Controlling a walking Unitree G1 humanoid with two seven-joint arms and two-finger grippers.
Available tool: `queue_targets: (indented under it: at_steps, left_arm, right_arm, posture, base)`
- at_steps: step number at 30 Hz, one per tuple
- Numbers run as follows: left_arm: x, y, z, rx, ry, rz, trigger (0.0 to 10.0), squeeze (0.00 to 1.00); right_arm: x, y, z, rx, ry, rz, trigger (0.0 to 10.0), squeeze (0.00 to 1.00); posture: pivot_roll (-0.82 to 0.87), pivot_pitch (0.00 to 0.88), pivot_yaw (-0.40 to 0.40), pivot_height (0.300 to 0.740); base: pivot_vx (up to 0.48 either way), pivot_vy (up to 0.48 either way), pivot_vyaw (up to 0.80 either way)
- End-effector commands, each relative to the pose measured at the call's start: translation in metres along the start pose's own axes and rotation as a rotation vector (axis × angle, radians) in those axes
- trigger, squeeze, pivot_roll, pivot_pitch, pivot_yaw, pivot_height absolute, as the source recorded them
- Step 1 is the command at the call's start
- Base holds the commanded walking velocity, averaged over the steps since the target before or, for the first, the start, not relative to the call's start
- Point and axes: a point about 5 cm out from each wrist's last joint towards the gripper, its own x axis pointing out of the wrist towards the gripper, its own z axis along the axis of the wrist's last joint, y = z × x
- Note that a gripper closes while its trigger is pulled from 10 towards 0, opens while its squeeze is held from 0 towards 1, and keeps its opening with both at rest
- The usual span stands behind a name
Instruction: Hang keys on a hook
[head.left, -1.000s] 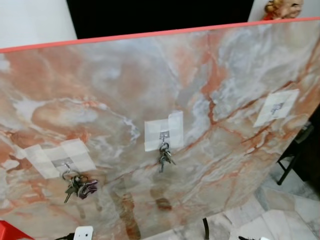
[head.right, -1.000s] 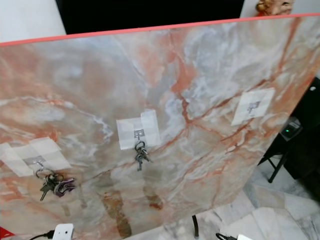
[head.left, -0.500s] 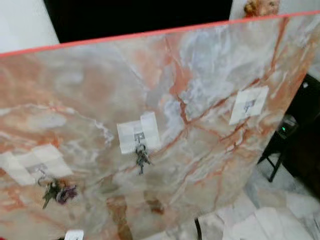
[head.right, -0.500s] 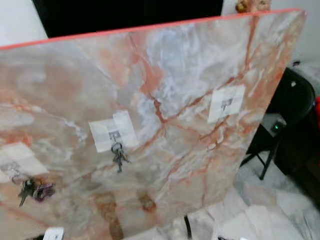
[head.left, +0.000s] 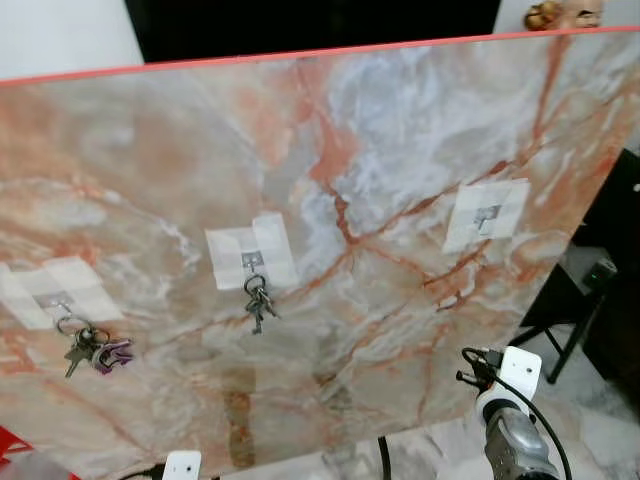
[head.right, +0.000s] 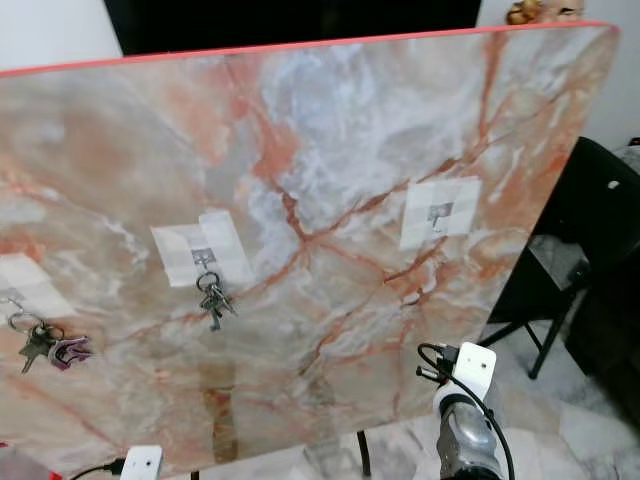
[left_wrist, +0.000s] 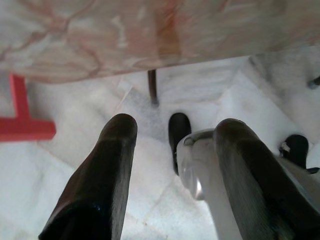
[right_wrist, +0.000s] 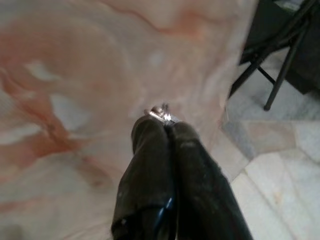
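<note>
We see a marble-patterned board with a red top edge, standing upright before us. Three hooks are taped on it in a row. The left hook carries a bunch of keys with a purple piece, and the middle hook carries a smaller bunch. The right hook sits on its white tape patch and has nothing hanging on it.

Our right arm comes up low on the right, below this free hook and well apart from it. In the right wrist view our right gripper has its two black fingers pressed together, and a small shiny metal piece sticks out at the tips (it is blurred, so we cannot tell if it is a key or a ring). It points toward the board.

Our left gripper hangs low over the pale tiled floor, its fingers spread wide with nothing between them. A red bar lies on the floor near the board's lower edge.
</note>
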Motion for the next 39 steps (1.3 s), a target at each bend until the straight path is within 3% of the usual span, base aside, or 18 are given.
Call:
queue_targets:
  at_steps: [1, 5, 7, 8, 12, 14, 18, 20, 29, 34, 38, 39]
  left_arm:
    - [0.003, 0.000, 0.010, 0.008, -0.009, 0.015, 10.0, 0.00]
    - [0.004, -0.002, 0.014, 0.009, -0.016, 0.016, 10.0, 0.00]
    - [0.006, -0.010, 0.023, 0.017, -0.031, 0.014, 10.0, 0.00]
    - [0.006, -0.011, 0.024, 0.017, -0.032, 0.014, 10.0, 0.00]
    - [0.005, -0.001, 0.019, 0.026, -0.026, 0.024, 10.0, 0.00]
    - [0.005, 0.002, 0.019, 0.025, -0.027, 0.025, 10.0, 0.00]
    - [0.003, 0.020, 0.017, 0.021, -0.028, 0.038, 10.0, 0.00]
    - [-0.002, 0.038, 0.010, 0.014, -0.026, 0.050, 10.0, 0.00]
    - [-0.010, 0.057, -0.007, -0.003, -0.010, 0.065, 10.0, 0.00]
    - [-0.006, 0.052, 0.001, 0.001, -0.011, 0.061, 10.0, 0.00]
    - [-0.004, 0.040, 0.001, 0.006, -0.009, 0.046, 10.0, 0.00]
    - [-0.003, 0.031, 0.001, 0.008, -0.008, 0.036, 10.0, 0.00]
  right_arm:
    - [0.006, 0.006, 0.032, -0.059, -0.152, -0.069, 10.0, 0.00]
    - [0.008, 0.008, 0.046, -0.096, -0.224, -0.098, 10.0, 0.00]
    - [0.003, 0.002, 0.071, -0.165, -0.358, -0.232, 10.0, 0.00]
    - [0.002, 0.001, 0.073, -0.170, -0.369, -0.247, 10.0, 0.00]
    - [-0.021, -0.006, 0.083, -0.096, -0.467, -0.313, 10.0, 0.00]
    - [-0.027, -0.008, 0.084, -0.094, -0.476, -0.328, 10.0, 0.00]
    - [-0.042, -0.011, 0.089, -0.100, -0.502, -0.365, 10.0, 0.00]
    - [-0.051, 0.003, 0.106, -0.166, -0.576, -0.316, 10.0, 0.00]
    - [-0.060, 0.033, 0.122, -0.284, -0.655, -0.229, 10.0, 0.00]
    - [-0.067, 0.040, 0.128, -0.323, -0.671, -0.225, 10.0, 0.00]
    - [-0.070, 0.040, 0.129, -0.362, -0.673, -0.245, 10.0, 0.00]
    - [-0.071, 0.040, 0.130, -0.369, -0.677, -0.256, 10.0, 0.00]
  posture:
    - [0.02, 0.000, -0.025, 0.740]
    - [0.02, 0.000, -0.024, 0.740]
    - [0.02, 0.000, -0.030, 0.740]
    - [0.02, 0.000, -0.030, 0.740]
    - [0.00, 0.000, -0.018, 0.740]
    - [-0.01, 0.000, -0.017, 0.740]
    - [-0.02, 0.000, -0.009, 0.740]
    - [-0.03, 0.000, -0.010, 0.740]
    - [-0.01, 0.000, -0.021, 0.740]
    - [-0.01, 0.000, -0.024, 0.740]
    - [-0.01, 0.000, -0.025, 0.740]
    - [-0.01, 0.000, -0.025, 0.740]
  base:
    - [0.000, 0.000, 0.00]
    - [0.000, 0.000, 0.00]
    - [0.000, 0.000, 0.00]
    - [0.000, 0.000, 0.00]
    - [0.000, 0.000, 0.00]
    - [0.000, 0.000, 0.00]
    - [0.000, 0.000, 0.00]
    - [0.000, 0.000, 0.00]
    - [0.000, 0.000, 0.00]
    - [0.000, 0.000, 0.00]
    - [0.000, 0.000, 0.00]
    - [0.000, 0.000, 0.00]
